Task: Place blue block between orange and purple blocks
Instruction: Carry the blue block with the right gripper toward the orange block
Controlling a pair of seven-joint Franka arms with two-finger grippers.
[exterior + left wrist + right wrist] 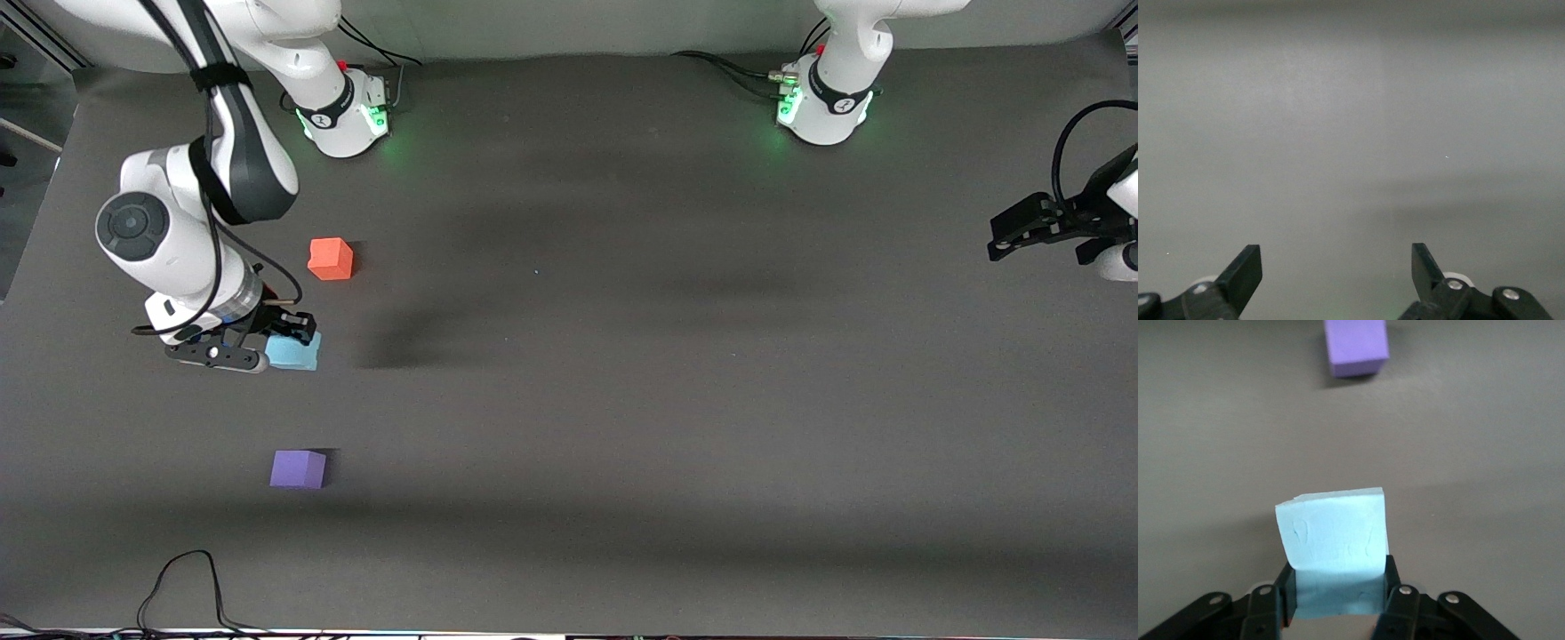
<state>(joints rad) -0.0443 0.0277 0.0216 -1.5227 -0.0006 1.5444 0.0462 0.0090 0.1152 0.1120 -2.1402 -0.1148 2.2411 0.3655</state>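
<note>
Right tool [283,342] grips the blue block [294,353] between orange block [331,259] and purple block [299,468]; it should lower squarely before releasing, while the left tool [1009,240] waits open.

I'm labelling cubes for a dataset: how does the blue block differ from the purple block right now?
The blue block is sky blue and clamped in the right claw; the purple block is violet and stands free on the table. Purple lies nearer the front camera than the orange block. Both are plain cubes of similar size.

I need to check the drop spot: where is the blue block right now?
The blue block sits in the right gripper, toward the right arm's end of the table, between the orange block and the purple block.
</note>
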